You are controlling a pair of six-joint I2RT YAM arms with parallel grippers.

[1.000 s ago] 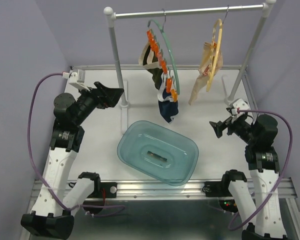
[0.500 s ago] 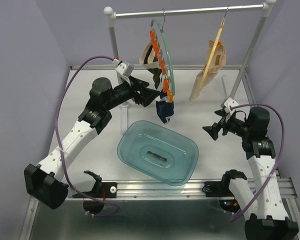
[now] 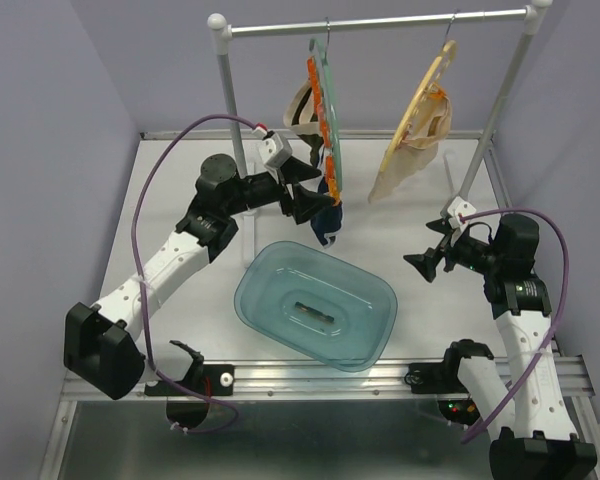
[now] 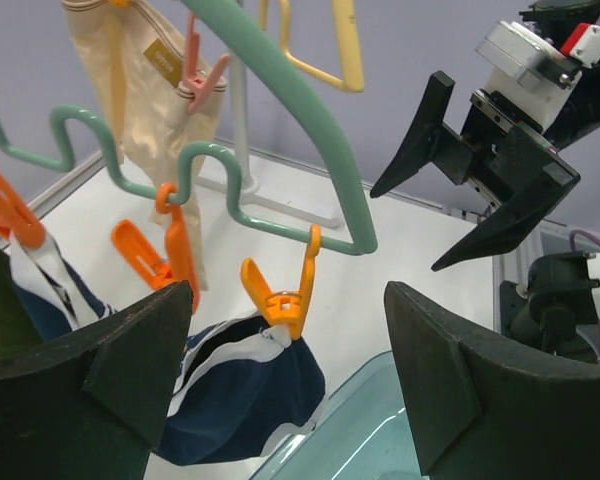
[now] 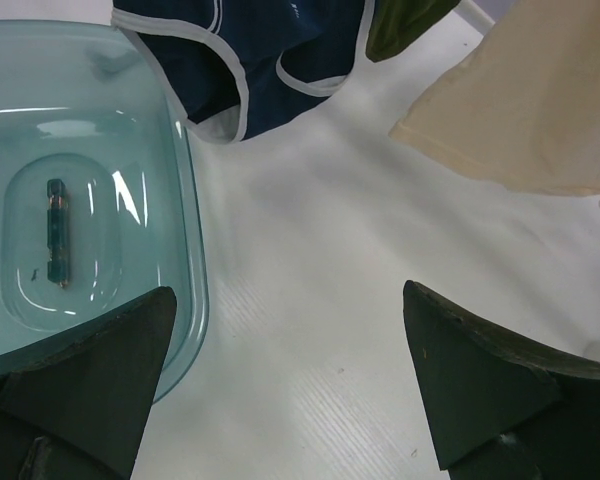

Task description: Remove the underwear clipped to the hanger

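Note:
A navy brief with white trim (image 3: 328, 224) (image 4: 242, 392) (image 5: 270, 50) hangs from an orange clip (image 4: 285, 296) on the green wavy hanger (image 3: 327, 95) (image 4: 280, 85). Beside it on that hanger hangs a dark olive piece (image 5: 398, 22). A pale beige garment (image 3: 404, 165) (image 4: 130, 75) (image 5: 525, 105) is clipped to the yellow hanger (image 3: 427, 90). My left gripper (image 3: 316, 196) (image 4: 288, 340) is open, its jaws on either side of the navy brief's clip without touching it. Out to the right, my right gripper (image 3: 421, 263) (image 5: 290, 300) is open over bare table, holding nothing.
A clear teal basin (image 3: 255, 300) (image 5: 194, 250) sits at the table's front middle, just below the navy brief, with a small dark object inside. The white rack's rail (image 3: 380, 22) and posts (image 3: 231, 100) (image 3: 498, 110) stand at the back. An unused orange clip (image 4: 140, 255) hangs beside the brief.
My left arm has swung in from the left side to the green hanger, bringing its jaws around the navy brief's clip. The hangers have turned. The right gripper barely moved.

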